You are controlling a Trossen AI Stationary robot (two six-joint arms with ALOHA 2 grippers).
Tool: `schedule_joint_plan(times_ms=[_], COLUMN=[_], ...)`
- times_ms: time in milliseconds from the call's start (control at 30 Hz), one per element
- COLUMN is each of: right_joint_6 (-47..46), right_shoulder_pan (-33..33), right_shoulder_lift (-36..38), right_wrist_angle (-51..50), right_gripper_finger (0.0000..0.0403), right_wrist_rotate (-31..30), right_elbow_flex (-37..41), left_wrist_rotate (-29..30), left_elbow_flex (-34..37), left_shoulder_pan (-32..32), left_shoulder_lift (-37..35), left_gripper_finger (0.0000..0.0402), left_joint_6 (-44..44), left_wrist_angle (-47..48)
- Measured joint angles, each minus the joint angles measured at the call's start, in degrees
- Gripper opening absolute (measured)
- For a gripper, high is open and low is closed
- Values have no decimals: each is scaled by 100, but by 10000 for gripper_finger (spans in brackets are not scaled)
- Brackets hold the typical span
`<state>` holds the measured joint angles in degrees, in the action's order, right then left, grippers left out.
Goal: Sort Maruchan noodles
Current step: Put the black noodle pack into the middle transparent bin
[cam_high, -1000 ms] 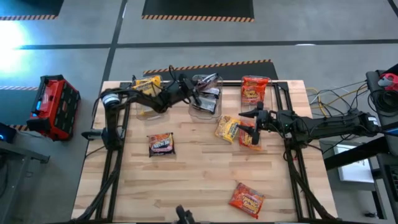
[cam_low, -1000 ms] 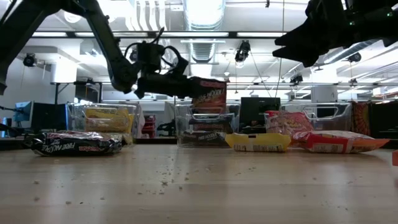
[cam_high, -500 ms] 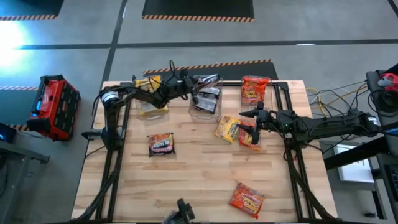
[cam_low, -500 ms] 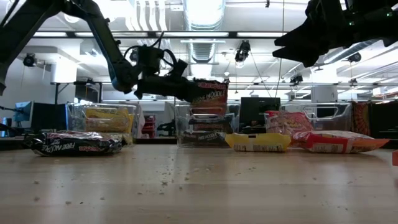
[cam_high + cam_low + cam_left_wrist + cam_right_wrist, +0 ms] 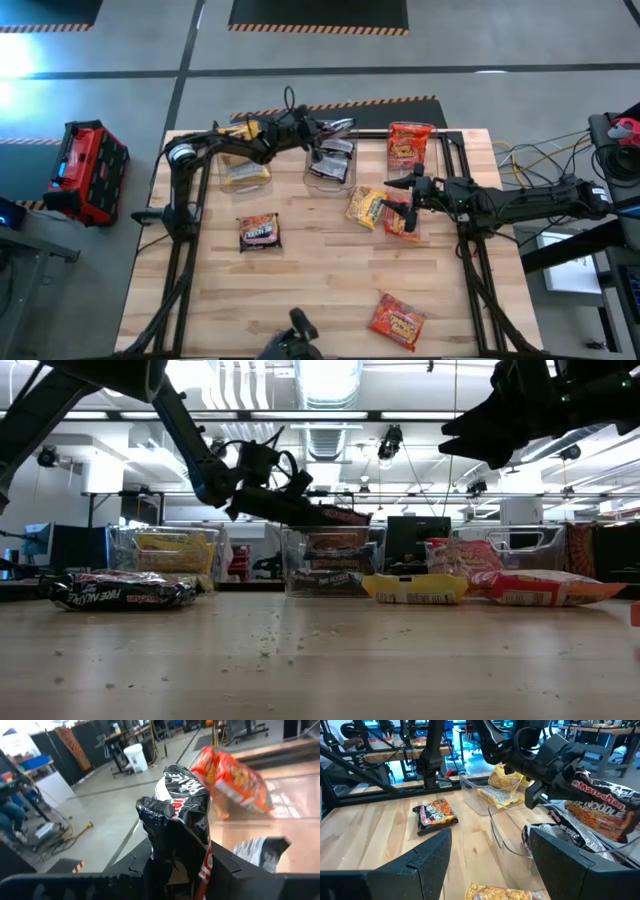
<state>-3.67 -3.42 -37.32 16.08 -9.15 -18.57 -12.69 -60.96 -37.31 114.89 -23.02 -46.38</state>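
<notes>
My left gripper (image 5: 312, 133) hovers over the middle clear bin (image 5: 345, 172) at the table's far side, shut on a dark Maruchan packet (image 5: 182, 805). That bin holds more dark packets (image 5: 555, 834). The left bin (image 5: 243, 172) holds yellow packets, the right bin (image 5: 410, 140) red ones. My right gripper (image 5: 408, 195) is open above a loose yellow packet (image 5: 365, 207) and a red packet (image 5: 402, 224) lying flat on the table. Another dark packet (image 5: 260, 232) and a red one (image 5: 397, 320) also lie flat on the table. My left gripper pinches the dark packet between its two fingers (image 5: 145, 865) at one end (image 5: 570, 790). The crimped opposite end (image 5: 156, 810) sticks out past the fingers. The fingers come roughly level from the table's left. The packet is lifted clear, lying near flat (image 5: 335, 517) above the middle bin.
The three bins stand in a row along the far edge. Bare wood lies in the table's middle (image 5: 320, 280) and near left. The arms' black frame rails (image 5: 180, 270) run along both sides. A red toolbox (image 5: 90, 170) sits on the floor left of the table.
My left gripper has moved toward the far edge and a little right, over the middle bin, and has turned. The dark packet it carries has tipped from hanging upright with its label showing to lying near flat. My right arm has kept still.
</notes>
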Motion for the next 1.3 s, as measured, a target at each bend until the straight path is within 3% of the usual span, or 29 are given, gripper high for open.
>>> schedule_joint_plan(times_ms=[633,1067,1133,1233,1300], right_joint_6=[-23,66,128,155,171], right_shoulder_pan=[0,0,0,0,0], right_shoulder_lift=[-2,-2,-2,-2,-2], right_wrist_angle=[-84,-88,-90,-88,-91], right_gripper_finger=[256,256,256,256,256], right_wrist_rotate=[-4,-4,-4,-4,-4], right_elbow_flex=[4,4,4,4,4], left_wrist_rotate=[9,234,577,1968,2407], left_elbow_flex=[-10,-10,-10,-10,-13], left_shoulder_pan=[-58,-62,-60,-52,-54], left_shoulder_lift=[14,16,16,16,6], left_gripper_finger=[101,182,190,194,194], left_joint_6=[156,299,151,-469,-527], left_wrist_angle=[20,3,3,-8,-1])
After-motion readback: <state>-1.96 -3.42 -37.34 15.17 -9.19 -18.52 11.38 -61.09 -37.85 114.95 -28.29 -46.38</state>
